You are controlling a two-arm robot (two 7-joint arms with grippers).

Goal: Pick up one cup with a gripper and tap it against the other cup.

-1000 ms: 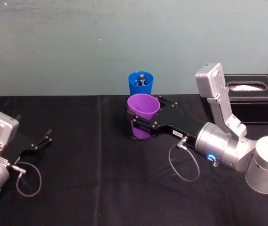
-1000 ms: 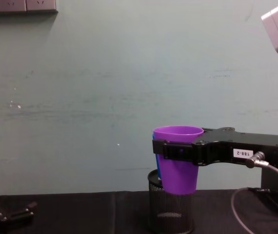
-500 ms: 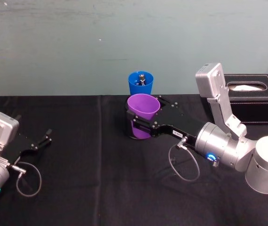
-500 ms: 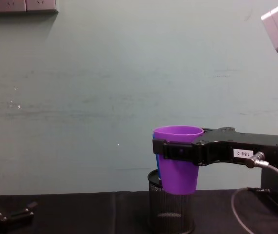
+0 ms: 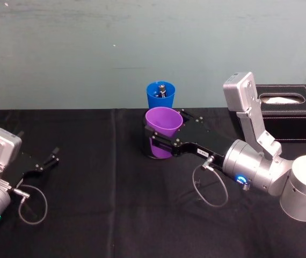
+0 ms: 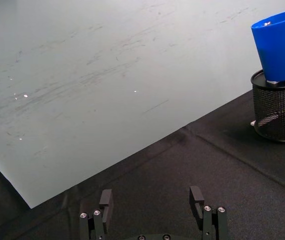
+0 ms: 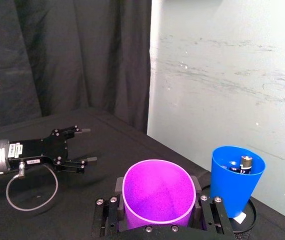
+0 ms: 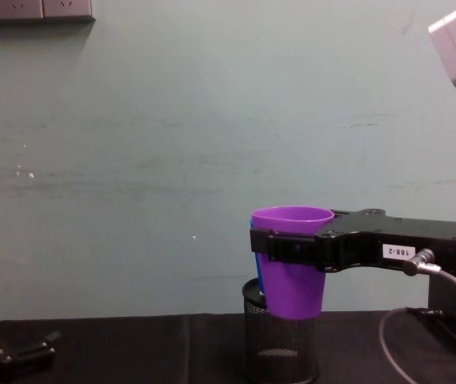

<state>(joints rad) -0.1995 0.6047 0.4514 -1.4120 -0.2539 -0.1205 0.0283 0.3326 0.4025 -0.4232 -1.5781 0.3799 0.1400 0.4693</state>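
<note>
The purple cup (image 5: 164, 122) hangs in the air, upright, with my right gripper (image 5: 155, 141) shut on its sides. In the chest view the purple cup (image 8: 290, 284) sits just above and in front of the black mesh holder (image 8: 280, 352). The blue cup (image 5: 160, 97) stands on top of that holder right behind it, with batteries inside. In the right wrist view the purple cup (image 7: 156, 192) and the blue cup (image 7: 236, 177) are side by side, very close; I cannot tell whether they touch. My left gripper (image 5: 51, 158) rests open at the table's left, far from both cups.
A black tissue box (image 5: 290, 113) stands at the back right behind the right arm. A black cloth (image 5: 99, 204) covers the table, and a pale wall (image 5: 88, 48) rises close behind the cups. Cable loops hang by each wrist.
</note>
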